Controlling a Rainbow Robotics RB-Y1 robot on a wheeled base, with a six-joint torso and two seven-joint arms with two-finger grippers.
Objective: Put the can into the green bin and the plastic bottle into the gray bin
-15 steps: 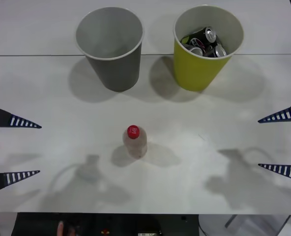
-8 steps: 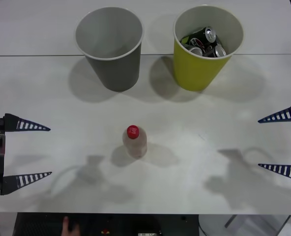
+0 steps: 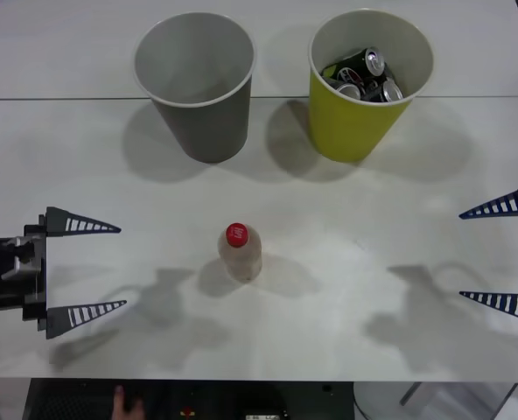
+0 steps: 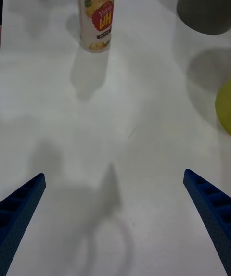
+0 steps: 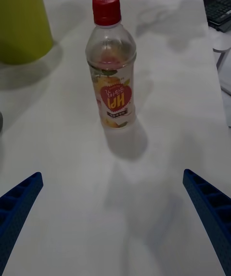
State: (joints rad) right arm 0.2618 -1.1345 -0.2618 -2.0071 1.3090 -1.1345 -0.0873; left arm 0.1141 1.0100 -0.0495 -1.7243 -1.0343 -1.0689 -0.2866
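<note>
Plastic bottle (image 3: pixel 241 251) stands upright mid-bench, untouched, well short of the empty gray bin (image 3: pixel 196 83). Cans (image 3: pixel 361 75) already sit in the green bin (image 3: pixel 367 80), so that half looks done; bottle is what's left. Left gripper (image 3: pixel 82 267) near the bottle, fingers wide open, holding nothing. Right gripper (image 3: pixel 500 255) parked at the right edge, also open and empty. Label: red-and-yellow, stylized lettering, can't read it reliably.

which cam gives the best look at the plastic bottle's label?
Left wrist view: the plastic bottle stands upright and whole, red cap and label facing the camera. Right wrist view shows the label but cuts off the cap. Front view looks down on the cap.
</note>
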